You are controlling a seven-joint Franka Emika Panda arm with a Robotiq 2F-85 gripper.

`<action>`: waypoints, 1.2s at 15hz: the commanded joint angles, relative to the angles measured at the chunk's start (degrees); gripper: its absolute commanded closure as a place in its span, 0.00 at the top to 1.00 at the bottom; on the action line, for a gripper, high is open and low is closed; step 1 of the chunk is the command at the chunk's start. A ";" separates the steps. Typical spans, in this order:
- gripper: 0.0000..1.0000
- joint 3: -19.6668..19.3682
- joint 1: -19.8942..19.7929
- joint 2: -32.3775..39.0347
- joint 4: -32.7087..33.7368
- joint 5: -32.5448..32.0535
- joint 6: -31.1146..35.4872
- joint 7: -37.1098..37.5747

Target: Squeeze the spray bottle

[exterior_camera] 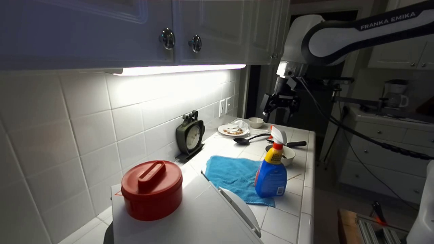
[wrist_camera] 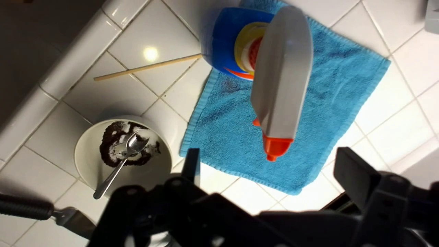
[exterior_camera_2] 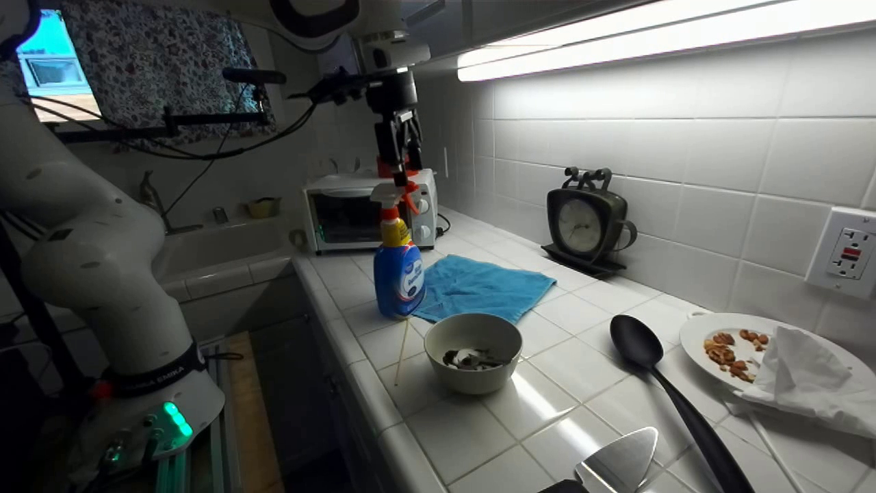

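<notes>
The spray bottle stands upright at the edge of a blue towel in both exterior views (exterior_camera: 271,179) (exterior_camera_2: 397,277). It has a blue body, yellow neck, white head and red trigger and nozzle. The wrist view looks down on its head (wrist_camera: 284,75), with the nozzle pointing toward the jaws; the trigger is mostly hidden under the head. My gripper (wrist_camera: 269,152) is open and empty, its fingers spread wide on both sides of the nozzle line. In both exterior views the gripper (exterior_camera: 278,117) (exterior_camera_2: 408,171) hangs above the height of the bottle head, apart from it.
A white bowl with a spoon (exterior_camera_2: 472,383) stands near the bottle, with a thin stick (wrist_camera: 147,67) beside it. A dark clock-like scale (exterior_camera_2: 585,222) stands by the wall. A toaster oven (exterior_camera_2: 342,219) carries a red pot (exterior_camera: 152,193). A black spoon (exterior_camera_2: 640,342) and plate (exterior_camera_2: 698,335) lie farther along.
</notes>
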 commanded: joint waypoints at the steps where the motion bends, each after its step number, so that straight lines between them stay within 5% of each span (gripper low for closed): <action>1: 1.00 0.49 -2.36 -4.05 -3.74 3.95 1.26 3.15; 11: 1.00 -0.23 -6.08 -10.23 -8.82 12.77 -2.86 14.45; 18: 1.00 0.26 -6.36 -8.34 -7.25 11.11 -2.75 13.51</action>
